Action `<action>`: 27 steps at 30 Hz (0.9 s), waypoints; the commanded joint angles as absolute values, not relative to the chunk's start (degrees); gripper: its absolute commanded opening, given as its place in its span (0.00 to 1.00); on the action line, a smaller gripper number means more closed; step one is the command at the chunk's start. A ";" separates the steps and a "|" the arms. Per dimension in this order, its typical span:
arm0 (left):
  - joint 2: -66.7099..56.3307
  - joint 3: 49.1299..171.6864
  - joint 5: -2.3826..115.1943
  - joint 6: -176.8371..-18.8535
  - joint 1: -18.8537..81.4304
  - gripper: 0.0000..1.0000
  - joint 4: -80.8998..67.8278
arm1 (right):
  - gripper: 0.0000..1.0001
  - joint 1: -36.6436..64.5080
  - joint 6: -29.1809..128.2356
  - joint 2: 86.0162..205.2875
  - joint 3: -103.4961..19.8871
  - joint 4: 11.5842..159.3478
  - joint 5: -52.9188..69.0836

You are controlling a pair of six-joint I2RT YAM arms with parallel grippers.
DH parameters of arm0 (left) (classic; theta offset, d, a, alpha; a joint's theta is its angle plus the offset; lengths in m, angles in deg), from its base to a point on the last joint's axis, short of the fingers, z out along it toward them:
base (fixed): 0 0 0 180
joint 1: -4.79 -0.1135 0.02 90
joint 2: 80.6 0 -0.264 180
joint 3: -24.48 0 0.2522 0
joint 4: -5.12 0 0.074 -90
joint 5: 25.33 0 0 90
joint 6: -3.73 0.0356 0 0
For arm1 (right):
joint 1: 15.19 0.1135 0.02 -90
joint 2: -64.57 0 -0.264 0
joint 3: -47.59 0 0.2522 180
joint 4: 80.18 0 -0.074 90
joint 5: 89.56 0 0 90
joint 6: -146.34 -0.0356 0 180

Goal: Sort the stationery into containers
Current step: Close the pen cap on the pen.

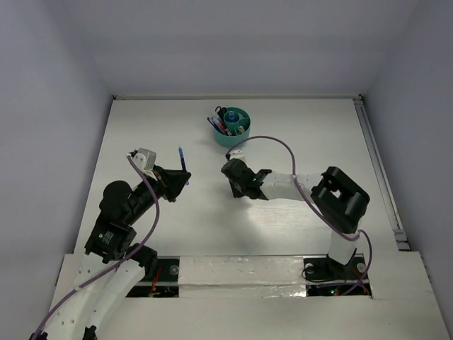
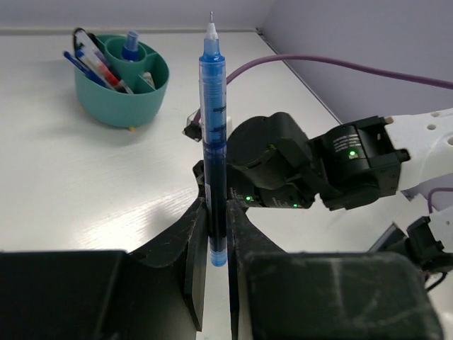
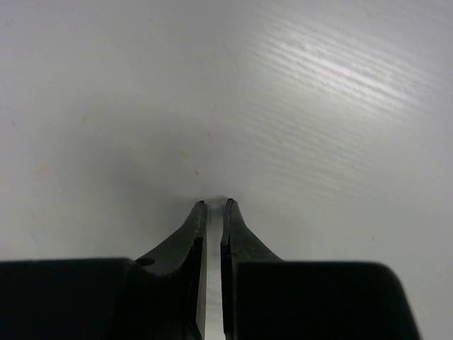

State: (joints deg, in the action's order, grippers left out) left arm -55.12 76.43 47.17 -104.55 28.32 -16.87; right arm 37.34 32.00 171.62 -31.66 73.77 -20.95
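Observation:
My left gripper (image 2: 216, 202) is shut on a blue pen (image 2: 212, 142) and holds it upright above the table, tip up; both show in the top view (image 1: 175, 178), the pen (image 1: 182, 159) left of centre. The teal cup (image 1: 244, 134) stands at the back centre, with several pens (image 1: 218, 124) in one compartment and a blue bit (image 2: 131, 46) in another. My right gripper (image 1: 232, 185) points down at the table in front of the cup. In its wrist view the tips (image 3: 216, 204) are nearly closed on a small pale bit (image 3: 216, 207) at the table surface.
A small white bracket sits on the right arm's wrist just in front of the cup. The purple cable (image 1: 283, 149) arcs over the right arm. The right arm's black wrist (image 2: 283, 163) sits to the right of the held pen. White walls enclose the table.

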 commanded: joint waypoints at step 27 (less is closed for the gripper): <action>-50.89 70.06 31.44 -113.86 28.08 0.00 -1.96 | 0.00 37.10 24.27 147.44 -24.69 139.05 -0.79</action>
State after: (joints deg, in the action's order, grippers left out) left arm -50.03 70.29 33.55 -113.69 28.32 -5.39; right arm 37.29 27.09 146.44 -20.43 128.21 -1.86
